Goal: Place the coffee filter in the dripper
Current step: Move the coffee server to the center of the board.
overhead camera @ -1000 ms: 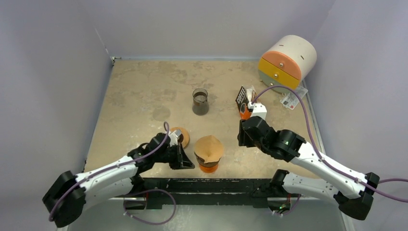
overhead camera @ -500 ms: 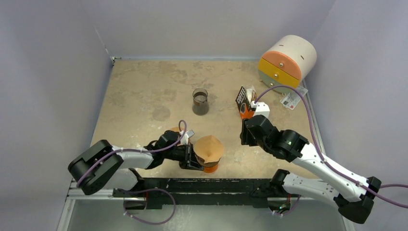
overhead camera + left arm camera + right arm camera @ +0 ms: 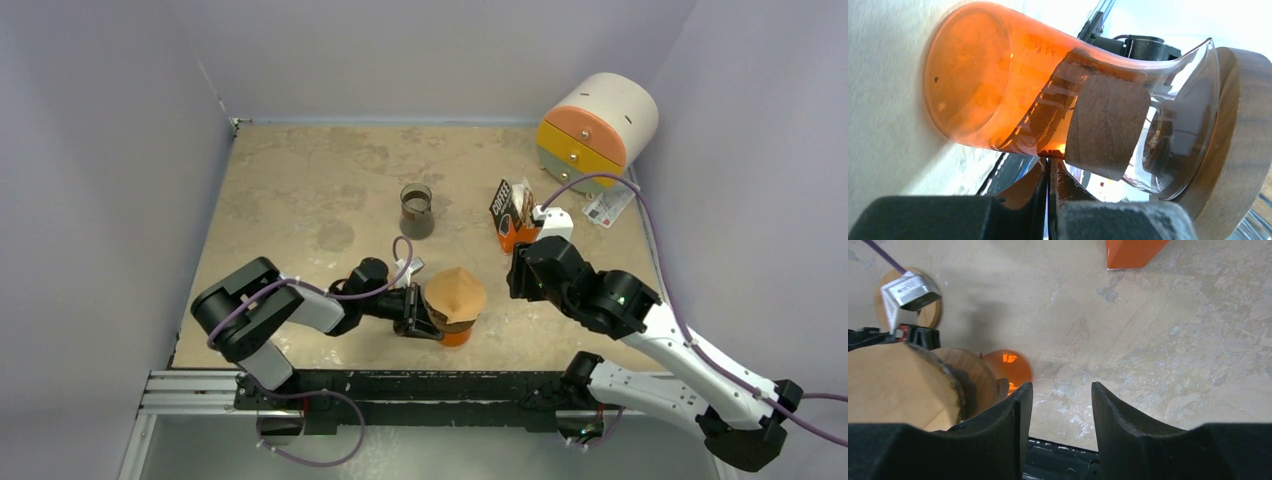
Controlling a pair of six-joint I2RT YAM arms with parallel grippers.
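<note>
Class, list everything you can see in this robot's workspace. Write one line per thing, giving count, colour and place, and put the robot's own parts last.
filter: one, brown, in the dripper
dripper: one, wood-rimmed, on the carafe
carafe: one, orange glass, front centre
beaker: one, clear with dark contents, table centre
coffee pack: one, orange and black, right of the beaker
drum of drawers: one, cream, orange and yellow, back right corner
label: one, white, in front of the drum
disc: one, wooden, beside the left hand
table: one, beige
left hand: one, black, shut, against the carafe's side
right hand: one, black, open, empty, right of the carafe
</note>
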